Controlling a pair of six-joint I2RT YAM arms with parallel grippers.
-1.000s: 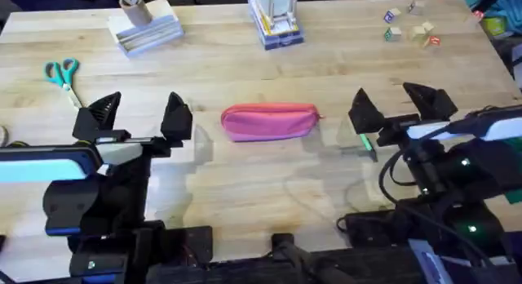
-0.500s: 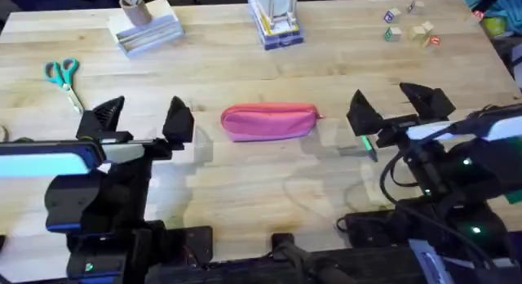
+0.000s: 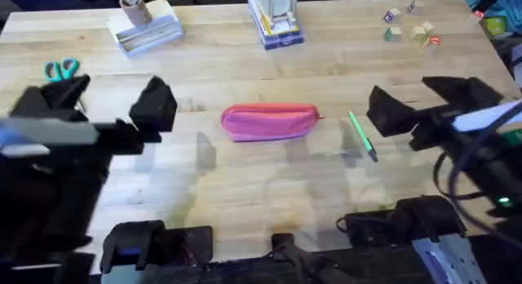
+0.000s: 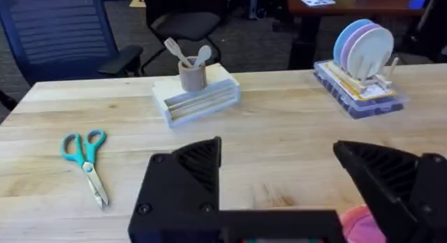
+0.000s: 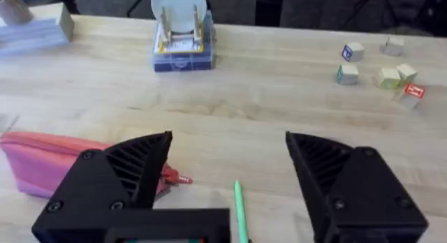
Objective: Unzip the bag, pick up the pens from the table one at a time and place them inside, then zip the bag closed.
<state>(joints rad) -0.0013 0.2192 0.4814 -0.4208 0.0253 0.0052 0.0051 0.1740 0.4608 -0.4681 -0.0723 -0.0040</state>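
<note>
The pink bag [image 3: 270, 122] lies zipped shut across the middle of the table [image 3: 245, 64], its red zipper pull [image 5: 180, 178] at its right end. A thin green pen [image 3: 362, 136] with a dark tip lies on the wood just right of the bag, also the green pen [image 5: 239, 211] in the right wrist view. My left gripper [image 3: 110, 104] hovers open to the left of the bag, whose pink corner [image 4: 357, 222] shows in the left wrist view. My right gripper [image 3: 431, 104] hovers open right of the pen.
Teal-handled scissors [image 3: 61, 69] lie at the far left. At the back stand a cup of utensils on a white block [image 3: 147, 27] and a plate rack [image 3: 275, 19]. Small letter blocks [image 3: 412, 27] sit at the back right.
Both arms have risen toward the camera and drawn outward. The right gripper moved right, uncovering the whole green pen. The left gripper moved left. The bag and pen stayed put.
</note>
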